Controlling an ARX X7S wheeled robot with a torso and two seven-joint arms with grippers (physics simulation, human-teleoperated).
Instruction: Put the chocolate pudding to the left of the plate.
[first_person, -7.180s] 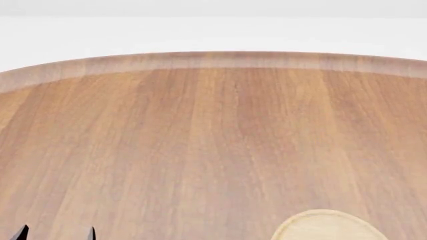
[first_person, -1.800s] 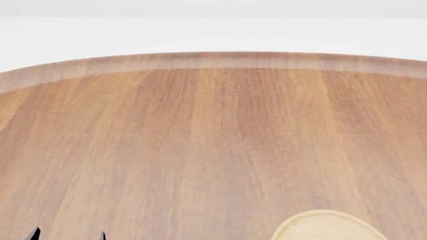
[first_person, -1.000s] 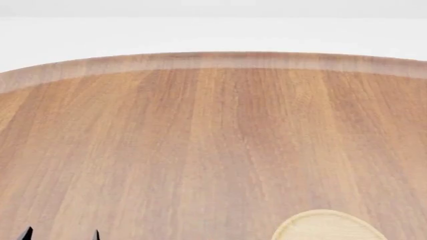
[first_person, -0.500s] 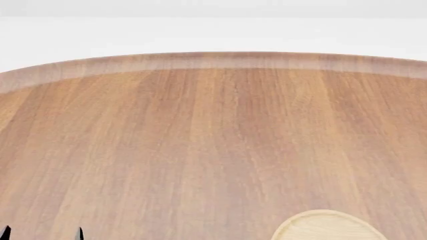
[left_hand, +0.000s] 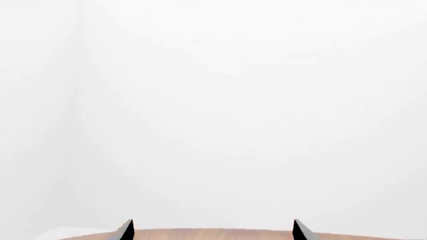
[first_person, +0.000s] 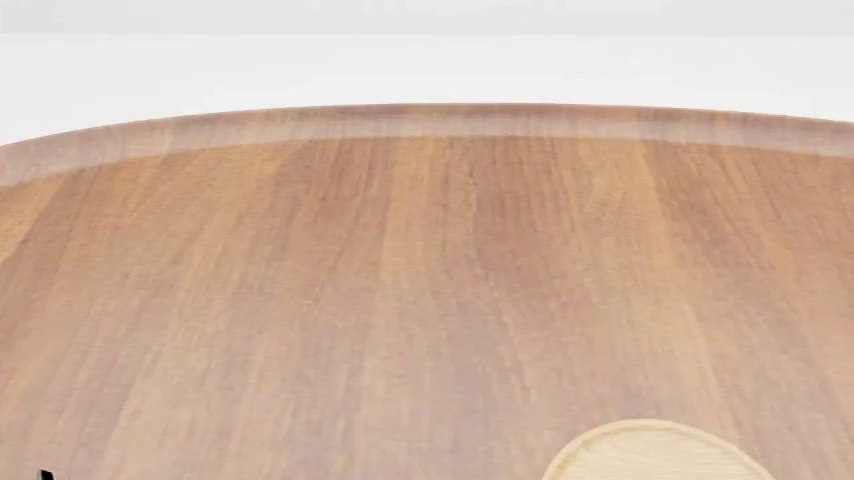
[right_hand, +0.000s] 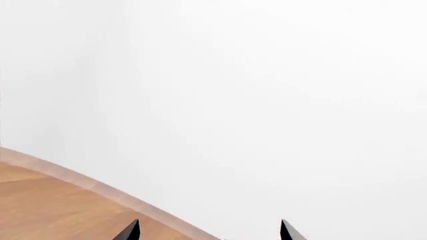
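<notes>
- Plate — at five o'clock on the tabletop, cut by the frame edge.
- Left gripper and right gripper — spread wide, holding nothing.
- Pudding unseen.

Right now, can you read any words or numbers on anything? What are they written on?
None. The wooden table and the plate at the near edge of the head view are plain, with no writing. The wrist views show only white wall, fingertips and a strip of the tabletop. No labelled thing is in view.
</notes>
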